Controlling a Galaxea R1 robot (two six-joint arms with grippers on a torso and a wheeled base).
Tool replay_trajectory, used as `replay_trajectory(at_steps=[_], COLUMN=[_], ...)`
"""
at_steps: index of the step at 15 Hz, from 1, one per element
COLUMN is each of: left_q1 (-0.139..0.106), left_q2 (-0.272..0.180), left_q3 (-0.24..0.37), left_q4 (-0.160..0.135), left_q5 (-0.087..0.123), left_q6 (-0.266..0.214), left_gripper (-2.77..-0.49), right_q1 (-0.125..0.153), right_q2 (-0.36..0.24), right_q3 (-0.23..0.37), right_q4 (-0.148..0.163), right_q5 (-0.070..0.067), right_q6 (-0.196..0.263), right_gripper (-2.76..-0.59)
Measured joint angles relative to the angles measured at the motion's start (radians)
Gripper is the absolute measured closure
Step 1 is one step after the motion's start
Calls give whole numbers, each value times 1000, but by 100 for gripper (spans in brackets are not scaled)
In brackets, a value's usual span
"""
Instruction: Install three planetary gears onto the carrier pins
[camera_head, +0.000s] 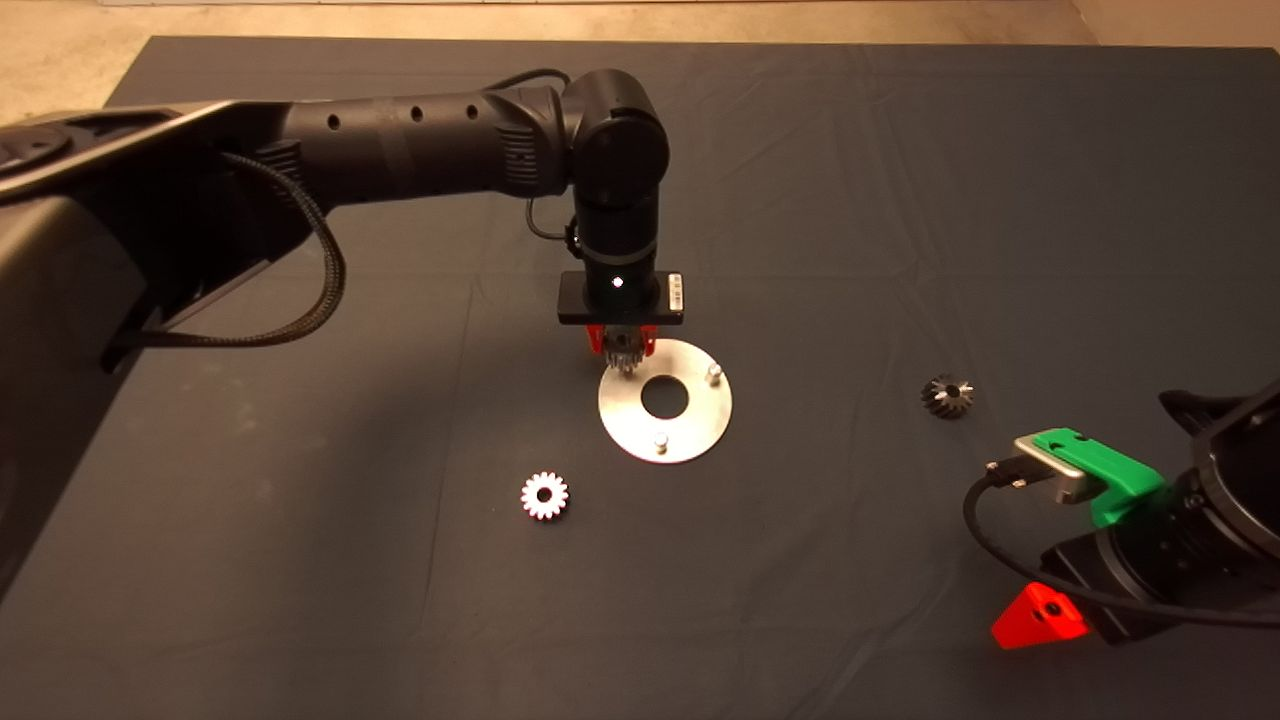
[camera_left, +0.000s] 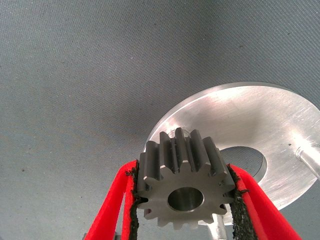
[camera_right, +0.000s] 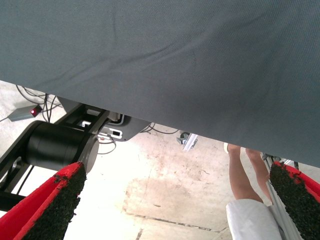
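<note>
Between the left gripper's pads, one planetary gear, above the carrier pins.

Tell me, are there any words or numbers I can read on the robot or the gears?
None can be read.
White sticker on the left arm's wrist, above the left claw: print too small to read.
Gear held in that claw: no marks.
Round plate, right claw: no writing.
</note>
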Motion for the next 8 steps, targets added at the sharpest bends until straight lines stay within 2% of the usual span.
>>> replay_trajectory(at_steps=[8], left_q1=[0], left_q2=[0], left_q3=[0], left_q4=[0], left_q5=[0], left_q6=[7], left_gripper=[-94], right_q1=[0], right_q2=[0], right_q3=[0], right_q4=[0], right_q5=[0], right_q6=[0], right_gripper=[-273])
